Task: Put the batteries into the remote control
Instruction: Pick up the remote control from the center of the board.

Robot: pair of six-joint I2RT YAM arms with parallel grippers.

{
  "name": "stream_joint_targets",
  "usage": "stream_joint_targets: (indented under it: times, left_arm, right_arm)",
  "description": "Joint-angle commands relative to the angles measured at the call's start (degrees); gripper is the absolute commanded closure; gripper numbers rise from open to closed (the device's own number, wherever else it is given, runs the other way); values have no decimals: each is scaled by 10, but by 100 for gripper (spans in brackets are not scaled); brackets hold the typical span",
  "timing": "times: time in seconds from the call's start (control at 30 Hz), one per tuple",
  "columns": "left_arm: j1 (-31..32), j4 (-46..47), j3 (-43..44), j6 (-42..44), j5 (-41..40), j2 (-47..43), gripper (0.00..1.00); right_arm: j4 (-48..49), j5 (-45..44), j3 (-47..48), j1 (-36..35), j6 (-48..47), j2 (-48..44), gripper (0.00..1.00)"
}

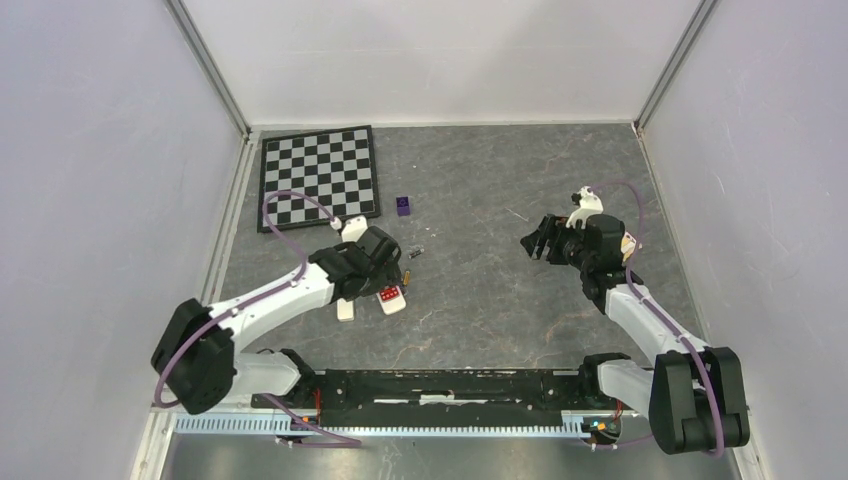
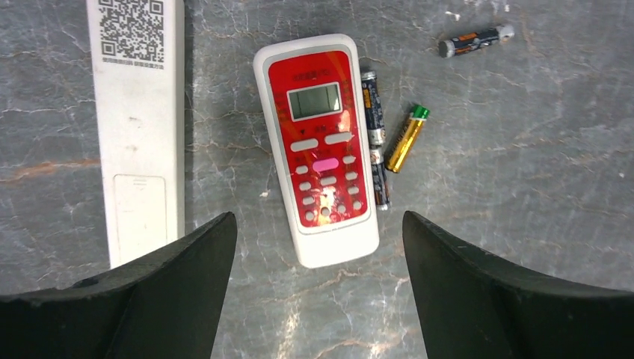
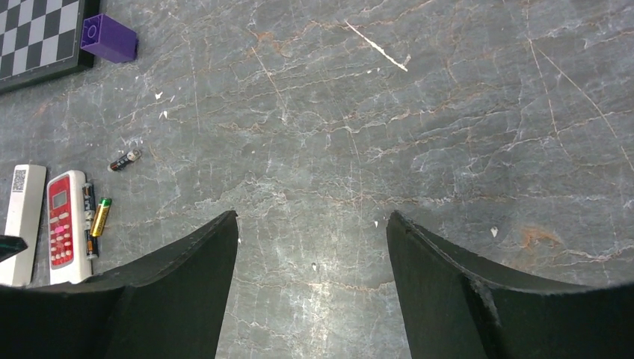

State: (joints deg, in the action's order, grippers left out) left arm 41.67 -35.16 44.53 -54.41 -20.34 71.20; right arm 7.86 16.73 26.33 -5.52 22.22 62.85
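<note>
The white remote [image 2: 138, 134] is seen at 10 o'clock of the left gripper [image 2: 315, 224], whose jaws are spread wide and empty over the red remote [image 2: 320, 149], batteries [image 2: 371, 108] lying at 1 o'clock, while the right gripper [image 3: 312, 217] is held open, well apart.

White remote control [image 2: 138, 134], red-faced remote [image 2: 318, 142], gold battery [image 2: 406, 140], purple cube [image 3: 110, 39], grey-and-black checkered board [image 1: 319, 176].

Chessboard [image 1: 318, 178], purple cube [image 1: 403, 206] (beside it), red-faced remote [image 2: 321, 146]

Four batteries [image 2: 372, 107], two remotes [image 2: 318, 142], one purple cube [image 3: 110, 39], one chessboard [image 1: 318, 175]
</note>
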Motion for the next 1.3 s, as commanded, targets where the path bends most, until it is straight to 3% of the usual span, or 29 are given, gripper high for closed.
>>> stream_joint_targets:
  times: [0.0, 0.53, 1.2, 1.27]
  left_arm:
    - [5, 41, 11, -49, -36, 38, 14]
    - [5, 79, 2, -33, -73, 113, 21]
    - [-17, 107, -9, -13, -49, 167, 24]
    - [-23, 107, -9, -6, -45, 168, 28]
  right_arm:
    - [11, -1, -11, -1, 5, -12, 22]
    - [11, -5, -16, -1, 12, -15, 24]
    - [11, -10, -20, -3, 14, -11, 26]
    - [11, -11, -18, -3, 15, -7, 27]
